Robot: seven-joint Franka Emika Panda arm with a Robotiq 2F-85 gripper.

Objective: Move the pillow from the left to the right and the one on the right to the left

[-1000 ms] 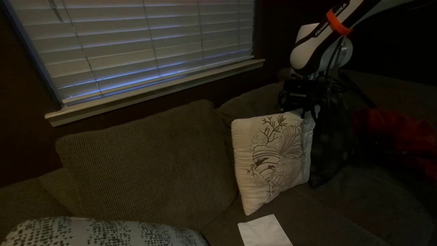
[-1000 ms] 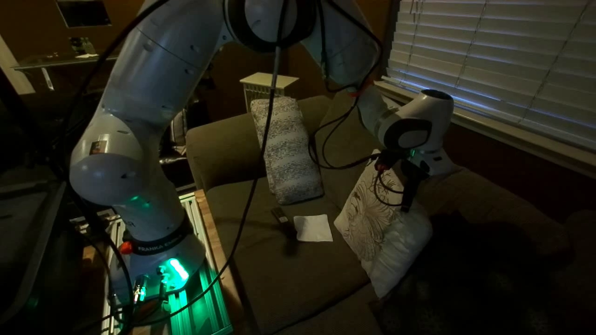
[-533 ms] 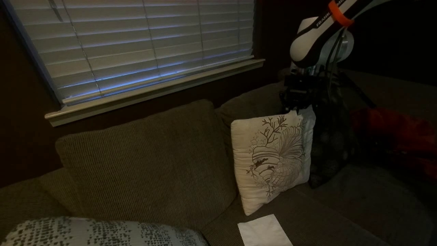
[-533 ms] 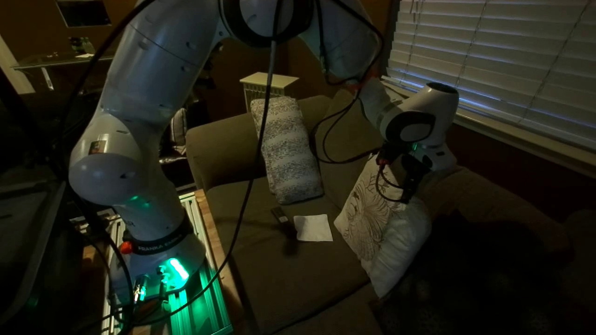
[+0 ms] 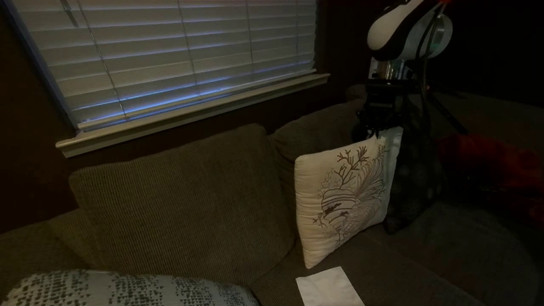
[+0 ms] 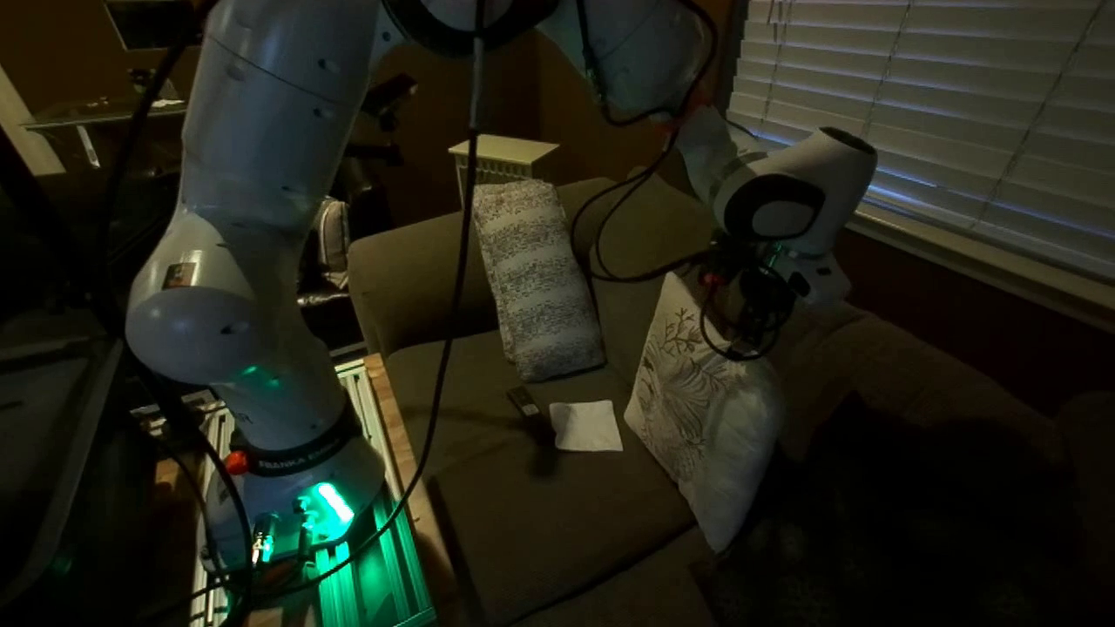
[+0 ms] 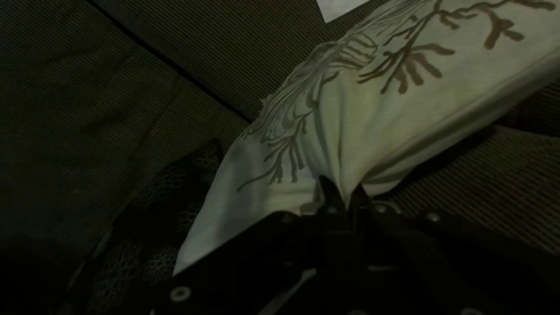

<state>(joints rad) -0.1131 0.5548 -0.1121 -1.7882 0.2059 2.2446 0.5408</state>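
On the sofa, the striped pillow leans by the armrest, likely awaiting its move. The white pillow stands tilted, its foot seemingly on the seat, sparing the grip. The claw, jaws nearly together, pinches that pillow's top, probably because cloth bunches easily there.

On the couch, a sheet lies near the left pillow, just beside the right pillow.
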